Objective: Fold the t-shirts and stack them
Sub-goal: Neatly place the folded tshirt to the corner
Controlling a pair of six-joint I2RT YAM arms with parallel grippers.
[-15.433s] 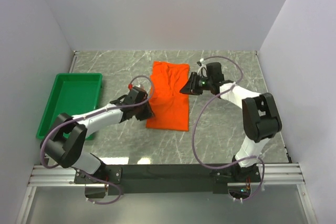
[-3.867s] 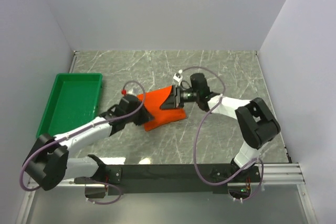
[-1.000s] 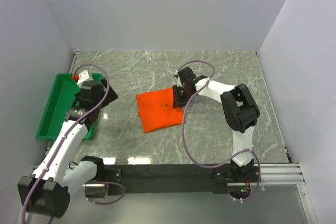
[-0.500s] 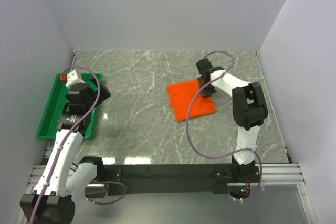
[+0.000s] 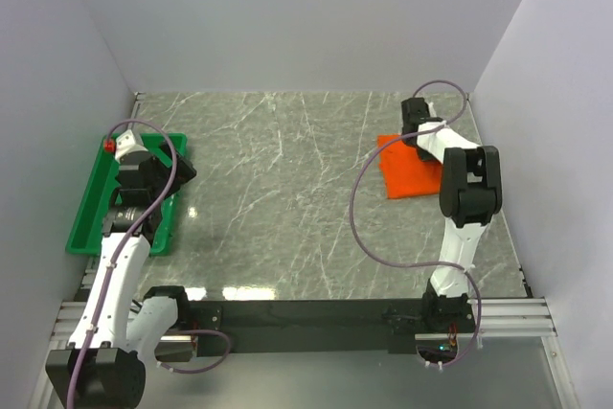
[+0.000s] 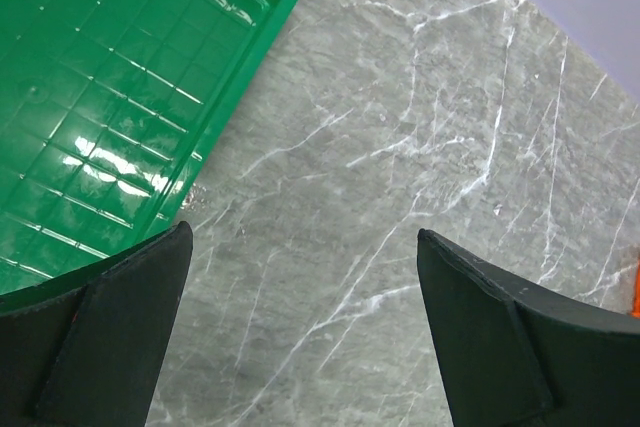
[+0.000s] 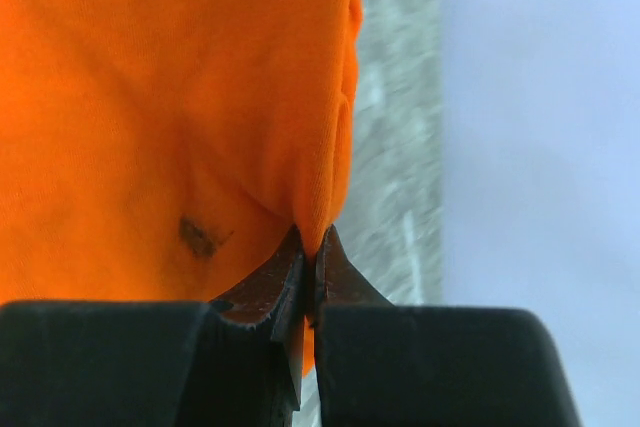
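The folded orange t-shirt (image 5: 410, 170) lies as a small rectangle near the right side of the marble table. My right gripper (image 5: 419, 134) sits at its far edge, and in the right wrist view it (image 7: 311, 239) is shut on a pinched fold of the orange t-shirt (image 7: 170, 97), which fills that view and carries a small dark mark. My left gripper (image 5: 177, 175) hangs over the near right edge of the green tray, open. In the left wrist view its fingers (image 6: 110, 337) stand wide apart over bare marble with nothing between them.
A green plastic tray (image 5: 123, 171) sits at the table's left side, shown with nothing in it in the left wrist view (image 6: 120, 77). The right wall (image 5: 546, 122) stands close beside the t-shirt. Grey marble tabletop (image 5: 287, 198) spans the middle.
My right gripper has dragged the folded t-shirt from the table's middle to the right side, now shut on it. The left arm drew back slightly over the tray.
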